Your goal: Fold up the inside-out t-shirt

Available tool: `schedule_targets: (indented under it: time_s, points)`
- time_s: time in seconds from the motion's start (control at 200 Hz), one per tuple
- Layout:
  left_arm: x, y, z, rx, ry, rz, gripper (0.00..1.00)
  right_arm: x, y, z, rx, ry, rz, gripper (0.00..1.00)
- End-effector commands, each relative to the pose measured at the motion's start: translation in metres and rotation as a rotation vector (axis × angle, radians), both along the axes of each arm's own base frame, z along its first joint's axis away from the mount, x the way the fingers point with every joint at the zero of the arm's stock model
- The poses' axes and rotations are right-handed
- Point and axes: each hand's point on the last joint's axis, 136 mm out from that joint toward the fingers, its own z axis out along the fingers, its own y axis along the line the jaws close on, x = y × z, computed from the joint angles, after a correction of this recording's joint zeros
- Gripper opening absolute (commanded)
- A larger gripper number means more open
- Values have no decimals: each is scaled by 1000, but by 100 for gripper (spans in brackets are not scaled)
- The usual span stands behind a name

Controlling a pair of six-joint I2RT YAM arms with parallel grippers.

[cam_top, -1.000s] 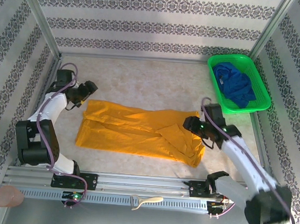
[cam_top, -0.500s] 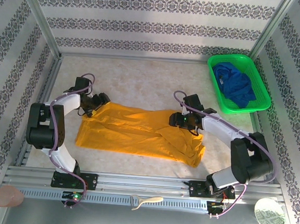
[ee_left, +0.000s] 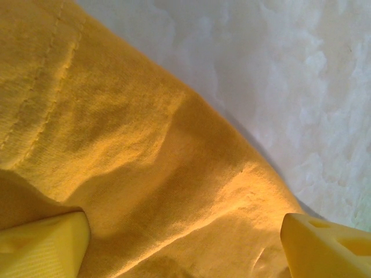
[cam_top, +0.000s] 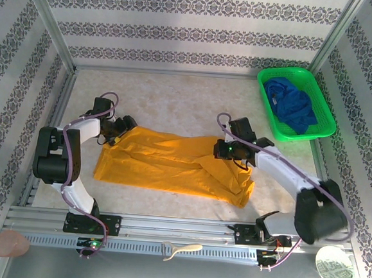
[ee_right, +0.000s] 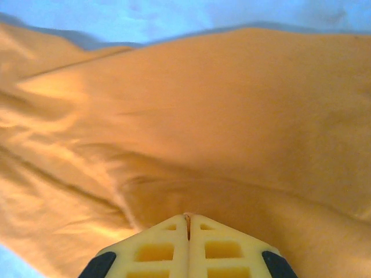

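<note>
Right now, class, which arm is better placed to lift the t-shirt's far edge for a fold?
Right: the right end effector is shut, the t-shirt puckering at its tips; the left end effector sits open over the cloth, gripping nothing.

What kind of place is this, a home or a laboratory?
Probably a robot test cell, not a home: two arms bolted to an aluminium rail, and patterned panels walling one table.

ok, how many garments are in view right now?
2. The orange-yellow t-shirt lies spread on the middle of the table. A dark blue garment sits bunched in the green basket at the far right. The basket could hide more underneath.
</note>
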Motion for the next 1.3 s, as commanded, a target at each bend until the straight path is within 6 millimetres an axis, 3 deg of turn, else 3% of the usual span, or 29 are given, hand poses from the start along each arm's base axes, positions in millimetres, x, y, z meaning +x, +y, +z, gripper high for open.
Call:
schedule_targets:
  time_s: [0.0,0.165,0.295,0.36,0.425,0.555,0.659,0.759,0.884,1.094,1.184,1.294]
  points:
    - [-9,1,-14,3,40,12,87,-37,7,5,2,29,43,0]
    - [-7,-1,-7,-13,26,13,87,-87,30,-2,36,58,69,0]
    - [-2,-3,5,-32,2,11,88,-128,51,-5,78,89,136,40]
    - [1,-4,15,-35,-11,8,88,-130,48,4,87,68,130,47]
    - [6,-4,28,-37,-36,4,88,-116,36,17,86,9,80,49]
    - [14,-5,51,-37,-76,1,89,-76,16,33,130,-38,-31,48]
    - [18,-8,57,-40,-82,-8,92,-50,5,18,105,-21,-89,46]
    - [19,-12,54,-40,-71,-18,93,-41,9,-6,81,34,-81,37]
    - [18,-13,51,-48,-70,-13,93,-59,5,-41,33,137,-74,20]
    - [19,-13,50,-43,-76,-11,94,-134,-15,-72,13,282,-90,12]
    - [21,-14,53,-50,-82,-10,94,-147,-19,-68,72,287,-122,11]
    - [22,-14,60,-49,-93,-13,94,-135,-25,-46,109,217,-161,11]
